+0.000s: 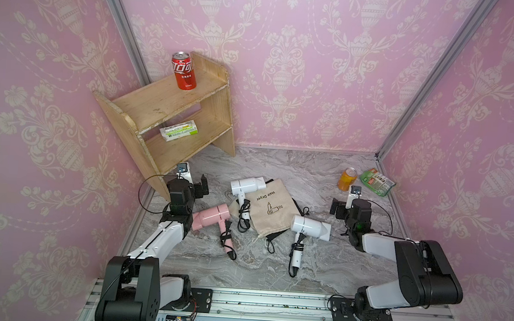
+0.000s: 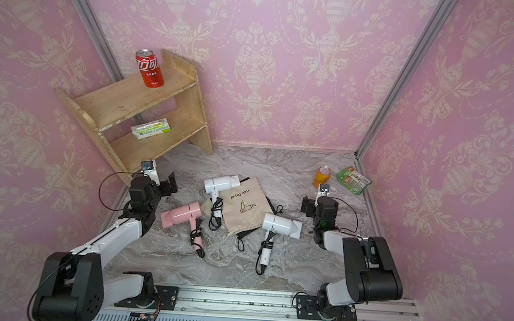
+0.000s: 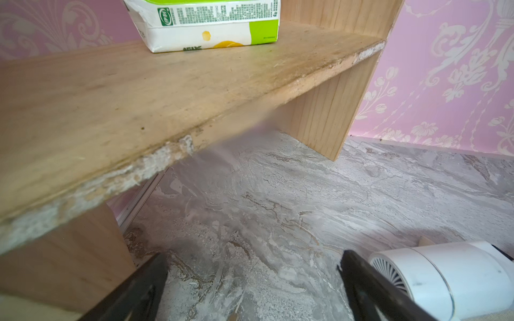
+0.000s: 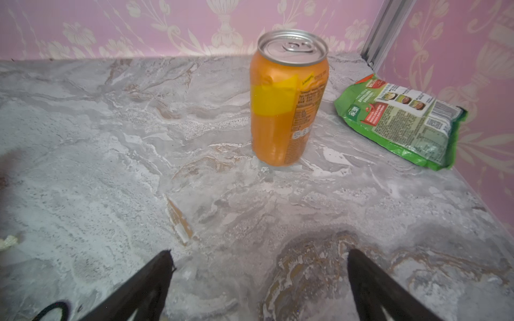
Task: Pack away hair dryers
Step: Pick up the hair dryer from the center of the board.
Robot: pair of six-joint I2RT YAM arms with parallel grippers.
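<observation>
Well, by my reading I am at the very start: nothing is packed. Taking the far wall as twelve o'clock, the marble tabletop (image 1: 272, 270) carries a wooden shelf (image 1: 167, 99) at ten o'clock. Near its middle a beige pouch (image 1: 274, 209) lies flat, drawstring mouth toward six, with a black pouch (image 1: 276, 234) peeping from beneath.

All three hair dryers lie around that pouch. A white dryer (image 1: 248, 184) sits at its eleven o'clock corner, handle running down the cloth's edge. A second white dryer (image 1: 310, 227) sits at its four o'clock, barrel against the cloth. The pink dryer (image 1: 211, 215) lies just beside it at eight o'clock.

My left hand (image 1: 203, 184) hovers at nine o'clock of the group, spread wide and empty, pointed toward the shelf's foot. My right hand (image 1: 336, 207) hovers at three o'clock, likewise spread and empty, facing an orange can (image 4: 288, 97). Each dryer has a black cord (image 1: 243, 216) bundled at its handle.

Next, I judge, one hand must lift the pouch's mouth and hold it open while the other takes a dryer by the barrel. The dryers crowding the cloth may need shifting first.
</observation>
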